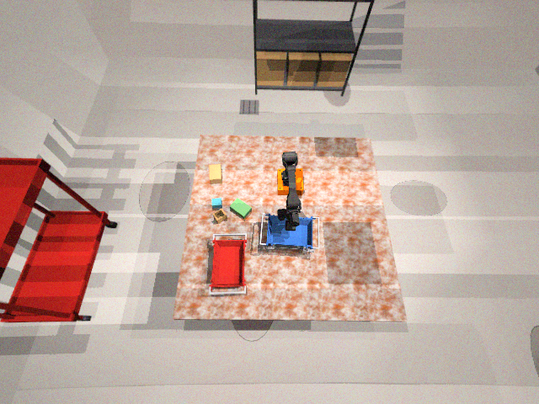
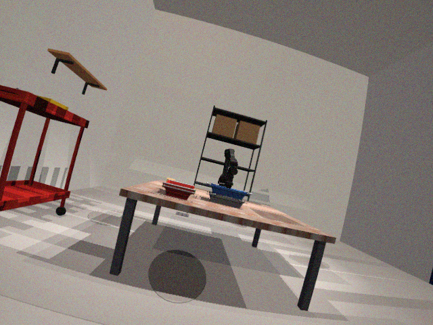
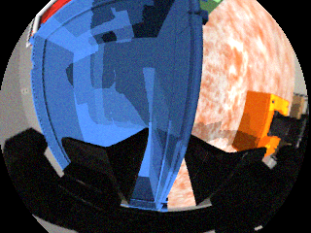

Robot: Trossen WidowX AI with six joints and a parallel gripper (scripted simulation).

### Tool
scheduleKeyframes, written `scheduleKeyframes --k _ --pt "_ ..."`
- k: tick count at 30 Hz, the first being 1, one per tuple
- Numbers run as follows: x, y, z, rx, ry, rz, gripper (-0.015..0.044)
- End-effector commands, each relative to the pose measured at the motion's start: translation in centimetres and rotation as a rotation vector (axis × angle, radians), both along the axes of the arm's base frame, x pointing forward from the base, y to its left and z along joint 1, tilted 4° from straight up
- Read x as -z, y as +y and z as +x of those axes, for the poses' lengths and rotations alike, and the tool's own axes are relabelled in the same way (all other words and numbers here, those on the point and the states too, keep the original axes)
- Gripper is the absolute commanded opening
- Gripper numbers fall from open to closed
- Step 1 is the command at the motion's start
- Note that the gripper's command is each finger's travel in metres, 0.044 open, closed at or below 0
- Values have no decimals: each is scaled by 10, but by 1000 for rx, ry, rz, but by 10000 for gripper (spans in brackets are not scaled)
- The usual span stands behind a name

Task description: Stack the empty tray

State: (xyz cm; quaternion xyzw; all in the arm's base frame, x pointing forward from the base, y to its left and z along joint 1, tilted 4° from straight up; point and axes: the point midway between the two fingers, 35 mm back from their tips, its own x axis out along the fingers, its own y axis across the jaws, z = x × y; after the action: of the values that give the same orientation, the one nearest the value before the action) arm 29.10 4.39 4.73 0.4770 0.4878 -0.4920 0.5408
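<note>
The blue tray (image 1: 278, 243) (image 2: 229, 191) (image 3: 193, 87), the empty one, sits above the grey tray (image 1: 285, 252) (image 2: 226, 201) and looks about level, not dropped inside; the gripper (image 1: 292, 222) (image 2: 225, 183) (image 3: 165, 132) stands partly open, its 2 fingers apart on either side of 1 blue side wall, clamping nothing. Stacking looks nearly done; the 2 supporting bars and the blocks below are hidden, so I cannot confirm either; what seems left is clearing the fingers from the wall without dragging the tray off its seat.
</note>
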Motion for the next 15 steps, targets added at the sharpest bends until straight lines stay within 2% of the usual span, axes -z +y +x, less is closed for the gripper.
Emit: scheduleKeyframes --k 1,14,15 --pt "0 0 -1 -3 5 3 249" --pt "0 0 -1 -3 5 3 440" --pt "0 0 0 0 0 0 440"
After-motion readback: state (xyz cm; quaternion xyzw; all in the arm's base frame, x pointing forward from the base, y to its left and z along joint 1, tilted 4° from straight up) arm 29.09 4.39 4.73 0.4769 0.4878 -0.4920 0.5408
